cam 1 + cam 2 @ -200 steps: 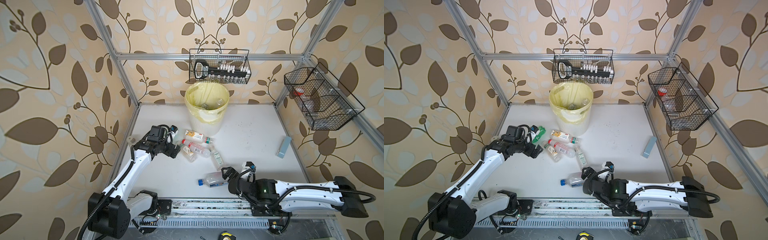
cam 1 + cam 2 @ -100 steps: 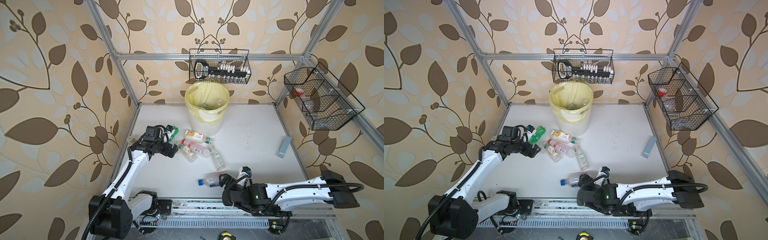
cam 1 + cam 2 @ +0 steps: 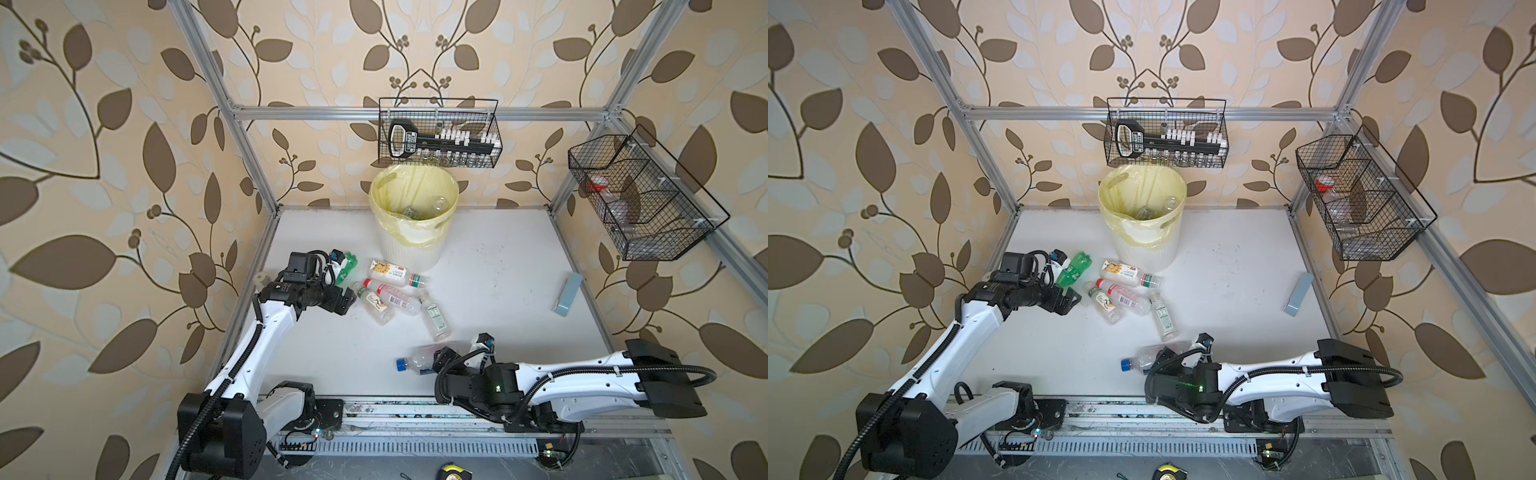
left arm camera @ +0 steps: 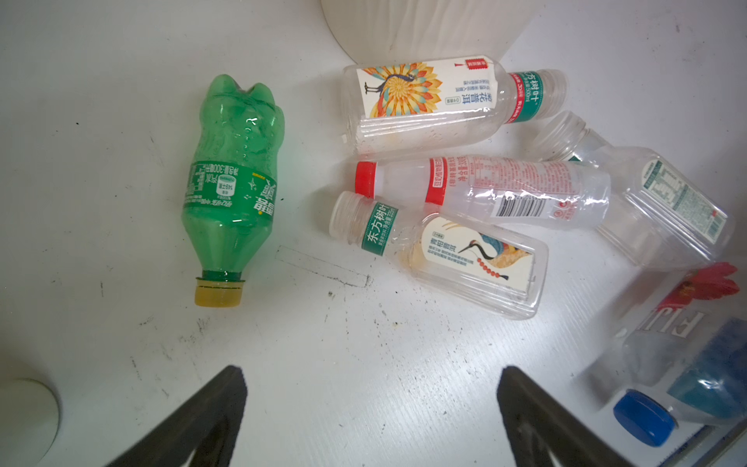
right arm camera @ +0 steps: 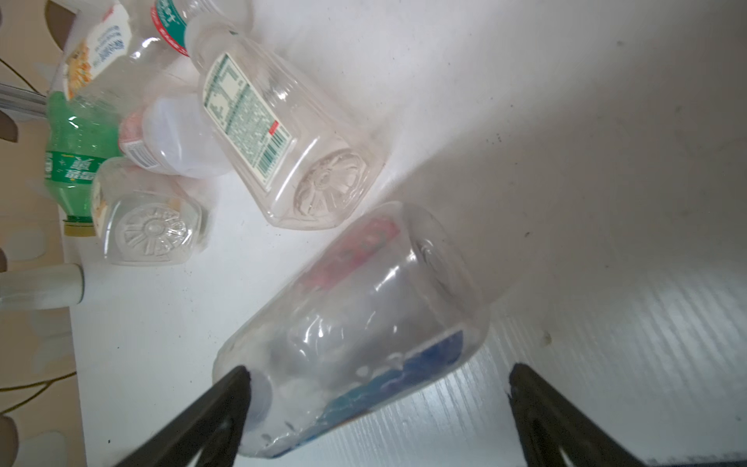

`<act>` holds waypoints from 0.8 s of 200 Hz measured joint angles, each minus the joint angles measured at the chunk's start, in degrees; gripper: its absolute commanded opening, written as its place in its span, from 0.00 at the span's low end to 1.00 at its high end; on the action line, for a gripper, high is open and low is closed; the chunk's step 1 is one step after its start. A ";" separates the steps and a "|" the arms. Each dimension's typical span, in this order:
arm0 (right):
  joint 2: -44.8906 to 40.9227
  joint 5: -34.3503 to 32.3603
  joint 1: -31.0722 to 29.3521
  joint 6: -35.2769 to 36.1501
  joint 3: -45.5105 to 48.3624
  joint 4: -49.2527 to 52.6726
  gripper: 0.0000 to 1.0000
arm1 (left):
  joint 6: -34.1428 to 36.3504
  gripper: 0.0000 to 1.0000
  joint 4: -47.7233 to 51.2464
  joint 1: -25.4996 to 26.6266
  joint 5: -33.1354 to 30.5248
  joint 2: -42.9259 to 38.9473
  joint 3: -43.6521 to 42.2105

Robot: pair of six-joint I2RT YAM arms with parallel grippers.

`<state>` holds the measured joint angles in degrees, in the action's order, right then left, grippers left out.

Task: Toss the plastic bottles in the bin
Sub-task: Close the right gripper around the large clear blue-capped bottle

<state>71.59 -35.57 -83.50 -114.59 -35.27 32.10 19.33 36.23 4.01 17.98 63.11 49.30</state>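
Observation:
Several plastic bottles lie on the white table in front of the bin (image 3: 411,245), which holds a few more. A green bottle with a yellow cap (image 4: 232,182) lies apart from a cluster of clear ones: peacock-labelled (image 4: 424,105), red-capped (image 4: 485,190), crane-labelled (image 4: 465,258), green-labelled (image 3: 435,316). My left gripper (image 4: 370,374) hangs open over bare table short of them, also in both top views (image 3: 347,301) (image 3: 1069,301). My right gripper (image 5: 378,374) is open above a blue-capped clear bottle (image 3: 417,360) at the front, not yet around it.
Two black wire baskets hang on the frame, one above the bin (image 3: 438,133) and one on the right wall (image 3: 640,199). A blue-grey block (image 3: 567,294) lies at the right edge. A whitish jar (image 3: 261,277) stands by the left edge.
My right arm has come down and its open gripper has come over the blue-capped bottle. The left wrist has drawn back a little, uncovering more of the green bottle.

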 measured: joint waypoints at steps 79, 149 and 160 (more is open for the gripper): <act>5.20 7.43 6.21 0.00 0.76 -13.20 1.00 | 0.00 0.99 0.63 -0.74 0.96 0.00 0.00; 10.86 10.43 7.45 0.22 0.76 -25.40 0.87 | 0.00 0.99 1.44 -2.62 2.82 0.00 0.00; 11.80 10.78 7.41 0.20 0.68 -27.10 0.82 | 0.02 0.99 1.51 -2.99 2.99 0.00 0.00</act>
<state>83.40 -24.80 -76.09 -114.39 -34.59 4.99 19.35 37.74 1.02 20.97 63.11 49.30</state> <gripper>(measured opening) 0.860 0.989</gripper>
